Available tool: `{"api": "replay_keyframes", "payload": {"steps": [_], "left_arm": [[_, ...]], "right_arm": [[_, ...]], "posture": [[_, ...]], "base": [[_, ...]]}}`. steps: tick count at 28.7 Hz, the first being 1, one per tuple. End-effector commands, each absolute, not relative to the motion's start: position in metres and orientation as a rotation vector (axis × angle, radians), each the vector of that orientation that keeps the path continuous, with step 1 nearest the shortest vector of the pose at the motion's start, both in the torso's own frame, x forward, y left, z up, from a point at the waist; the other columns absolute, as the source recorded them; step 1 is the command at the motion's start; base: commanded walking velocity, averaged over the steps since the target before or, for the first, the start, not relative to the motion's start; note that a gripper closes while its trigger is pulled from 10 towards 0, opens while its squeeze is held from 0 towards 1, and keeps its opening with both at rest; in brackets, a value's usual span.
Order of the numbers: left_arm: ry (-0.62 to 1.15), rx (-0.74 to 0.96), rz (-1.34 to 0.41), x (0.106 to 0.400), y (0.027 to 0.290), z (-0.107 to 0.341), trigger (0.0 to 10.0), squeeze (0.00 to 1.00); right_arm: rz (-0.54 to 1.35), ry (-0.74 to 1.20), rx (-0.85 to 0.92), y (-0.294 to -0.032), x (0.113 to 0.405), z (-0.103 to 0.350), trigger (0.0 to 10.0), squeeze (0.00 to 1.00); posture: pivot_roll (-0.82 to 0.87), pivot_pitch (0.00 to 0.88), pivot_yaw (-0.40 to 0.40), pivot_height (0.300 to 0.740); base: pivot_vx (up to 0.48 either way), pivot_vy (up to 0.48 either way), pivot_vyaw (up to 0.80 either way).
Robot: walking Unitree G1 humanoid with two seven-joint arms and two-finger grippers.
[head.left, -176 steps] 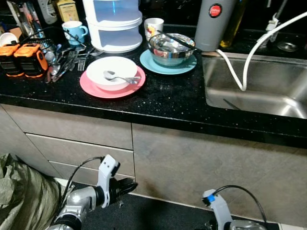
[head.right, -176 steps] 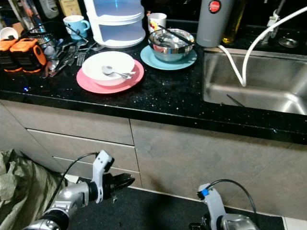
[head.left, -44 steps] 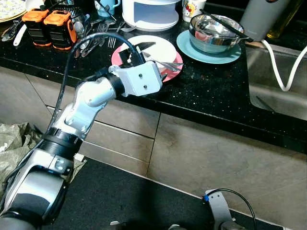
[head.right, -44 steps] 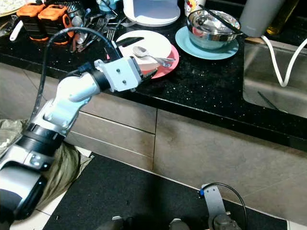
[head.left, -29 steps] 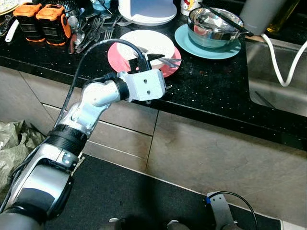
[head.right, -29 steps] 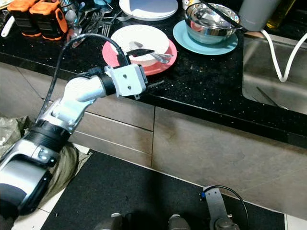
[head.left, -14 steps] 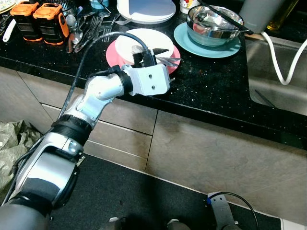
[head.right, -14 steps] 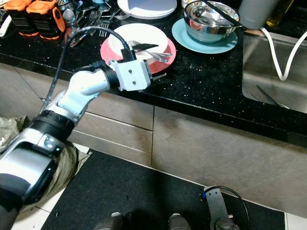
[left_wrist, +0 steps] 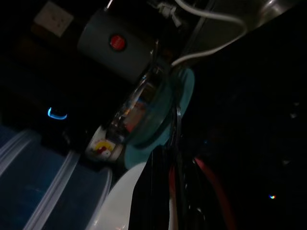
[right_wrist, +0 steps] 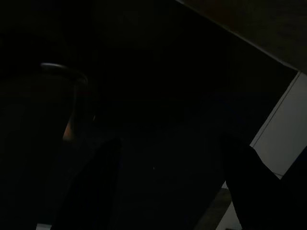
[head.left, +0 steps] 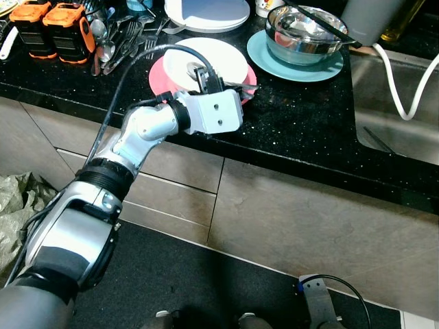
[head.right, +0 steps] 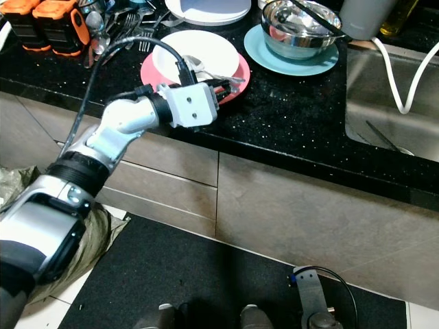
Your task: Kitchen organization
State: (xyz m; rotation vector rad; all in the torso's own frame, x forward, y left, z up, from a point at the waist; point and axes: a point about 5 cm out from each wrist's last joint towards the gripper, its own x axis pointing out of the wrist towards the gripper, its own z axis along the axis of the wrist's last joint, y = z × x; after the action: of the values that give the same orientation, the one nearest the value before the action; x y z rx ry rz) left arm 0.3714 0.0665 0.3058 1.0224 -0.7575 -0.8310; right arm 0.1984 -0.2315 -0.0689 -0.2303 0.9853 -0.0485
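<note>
Along the near edge of the black counter, in the upper middle of the head view, the left gripper is reaching over the rim of the pink plate. Its black fingers are closing on the handle of the spoon lying in the white bowl on that plate. Open counter is showing to the right of the plate, up to the steel sink at the right edge. Just beyond sit the blue plate and its metal bowl; cutlery and two orange battery packs are crowding the upper left. Dark floor mat is lying below the cabinet fronts.

Through the left wrist camera I am seeing what the head view hides: the spoon's thin handle running between the two dark fingers, pinched there, with the bowl's white rim below and the grey flask behind.

Compared with half a second ago, the gripper is sitting in nearly the same place over the bowl, fingers drawn together.

At the bottom right the right arm is hanging idle, its wrist view dark with fingers spread apart.
</note>
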Motion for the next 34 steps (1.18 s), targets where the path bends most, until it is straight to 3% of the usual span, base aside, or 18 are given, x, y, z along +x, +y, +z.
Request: {"api": "replay_keyframes", "payload": {"steps": [1, 10, 16, 19, 23, 26, 28, 30, 31, 32, 34], "left_arm": [[-0.723, 1.04, -0.856, 0.373, 0.065, 0.296, 0.0, 0.0], [-0.839, 1.08, -0.557, 0.377, 0.098, 0.355, 0.0, 0.0], [-0.843, 1.117, -0.417, 0.378, 0.119, 0.372, 0.0, 0.0], [-0.846, 1.055, -0.363, 0.378, 0.13, 0.376, 0.4, 0.0], [-0.86, 0.999, -0.344, 0.376, 0.134, 0.379, 0.0, 0.0], [-0.896, 0.894, -0.328, 0.372, 0.137, 0.387, 0.0, 0.0], [-0.968, 0.562, -0.355, 0.364, 0.138, 0.406, 0.0, 0.0], [-0.981, 0.467, -0.373, 0.361, 0.138, 0.411, 0.0, 0.0], [-1.019, 0.189, -0.449, 0.352, 0.137, 0.425, 0.0, 0.0], [-1.019, 0.189, -0.449, 0.352, 0.137, 0.425, 0.0, 0.0], [-1.055, -0.058, -0.533, 0.341, 0.138, 0.436, 1.0, 0.0]], "right_arm": [[-0.062, 1.015, -0.22, -0.233, 0.188, -0.074, 10.0, 0.0], [-0.069, 1.005, -0.211, -0.23, 0.192, -0.073, 10.0, 0.0], [-0.068, 0.999, -0.207, -0.229, 0.193, -0.072, 10.0, 0.0], [-0.067, 0.995, -0.206, -0.228, 0.195, -0.072, 10.0, 0.0], [-0.066, 0.994, -0.205, -0.227, 0.195, -0.072, 10.0, 0.0], [-0.067, 0.992, -0.205, -0.227, 0.195, -0.072, 10.0, 0.0], [-0.072, 0.99, -0.188, -0.226, 0.195, -0.072, 10.0, 0.0], [-0.074, 0.99, -0.18, -0.226, 0.195, -0.072, 10.0, 0.0], [-0.072, 0.991, -0.172, -0.225, 0.195, -0.073, 10.0, 0.0], [-0.072, 0.991, -0.172, -0.225, 0.195, -0.073, 10.0, 0.0], [-0.07, 0.993, -0.169, -0.225, 0.195, -0.073, 10.0, 0.0]], "posture": [[-0.04, 0.249, 0.002, 0.74], [-0.02, 0.227, 0.003, 0.74], [-0.01, 0.218, 0.004, 0.74], [-0.01, 0.212, 0.003, 0.74], [0.0, 0.211, 0.004, 0.74], [0.0, 0.208, 0.005, 0.74], [0.0, 0.202, 0.009, 0.74], [0.0, 0.202, 0.009, 0.74], [0.0, 0.2, 0.012, 0.74], [0.0, 0.2, 0.012, 0.74], [0.0, 0.194, 0.01, 0.74]], "base": [[0.0, 0.0, 0.0], [0.0, 0.0, 0.0], [0.0, 0.0, 0.0], [0.0, 0.0, 0.0], [0.0, 0.0, 0.0], [0.0, 0.0, 0.0], [0.0, 0.0, 0.0], [0.0, 0.0, 0.0], [0.0, 0.0, -0.44], [0.0, 0.0, -0.44], [0.0, 0.0, -0.8]]}}
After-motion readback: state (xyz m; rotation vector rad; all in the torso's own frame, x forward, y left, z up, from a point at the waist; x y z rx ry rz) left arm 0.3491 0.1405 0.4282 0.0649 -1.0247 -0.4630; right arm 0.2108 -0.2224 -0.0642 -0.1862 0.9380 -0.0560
